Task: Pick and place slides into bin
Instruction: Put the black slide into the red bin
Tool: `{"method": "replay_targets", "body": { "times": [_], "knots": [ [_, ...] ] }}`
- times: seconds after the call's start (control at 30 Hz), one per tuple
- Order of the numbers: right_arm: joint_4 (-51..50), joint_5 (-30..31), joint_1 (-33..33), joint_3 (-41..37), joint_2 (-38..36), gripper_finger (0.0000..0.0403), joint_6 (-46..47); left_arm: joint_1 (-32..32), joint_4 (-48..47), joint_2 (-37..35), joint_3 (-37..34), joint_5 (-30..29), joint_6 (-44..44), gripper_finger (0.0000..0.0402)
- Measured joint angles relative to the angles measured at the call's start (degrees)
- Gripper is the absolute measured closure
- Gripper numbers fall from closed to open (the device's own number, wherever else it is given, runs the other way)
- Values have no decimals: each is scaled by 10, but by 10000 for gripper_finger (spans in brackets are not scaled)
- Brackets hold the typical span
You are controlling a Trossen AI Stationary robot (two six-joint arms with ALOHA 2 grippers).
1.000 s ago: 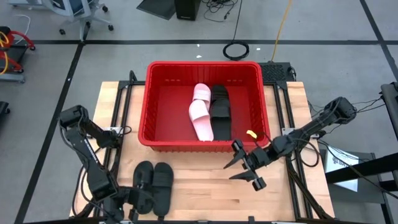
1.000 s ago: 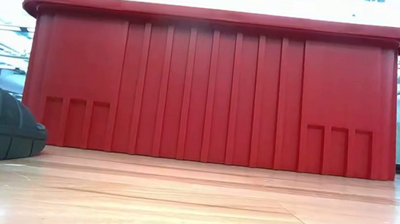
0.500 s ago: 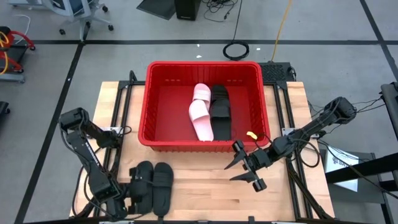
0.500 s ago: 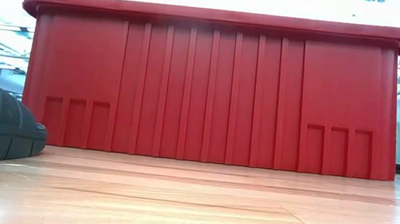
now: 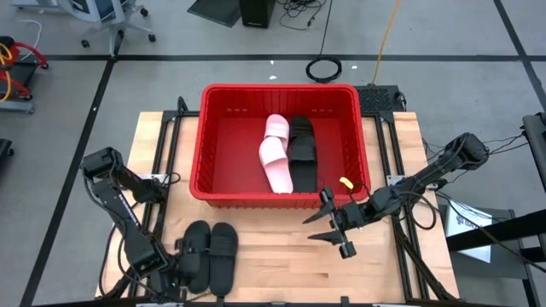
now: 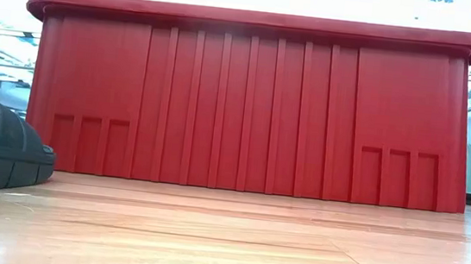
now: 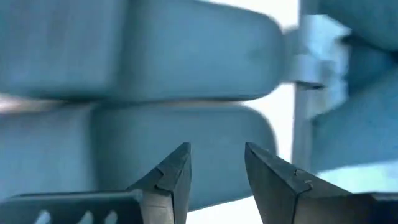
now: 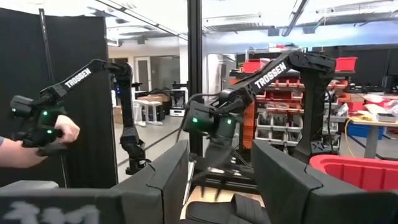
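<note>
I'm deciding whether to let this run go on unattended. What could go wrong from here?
1. The left gripper, fingers open, is moving above the two black slides lying side by side near the table's front edge; closing could catch both or nudge one off.
2. The red bin has tall walls; a slide carried low could strike the front wall.
3. The right gripper hangs open near the bin's front right corner, close to the carry path.
</note>
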Motion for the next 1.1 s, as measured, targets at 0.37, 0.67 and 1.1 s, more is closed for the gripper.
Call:
{"method": "replay_targets", "body": {
  "times": [0.37,0.67,1.1],
  "knots": [
    [0,-3,-1,0,0,238,5,-3,421,0,0,-66,428,259],
    [0,-3,-1,0,0,238,5,-1,574,-1,0,-73,532,259],
    [0,-2,-1,0,0,238,5,13,336,60,201,-130,537,259]
  ]
}}
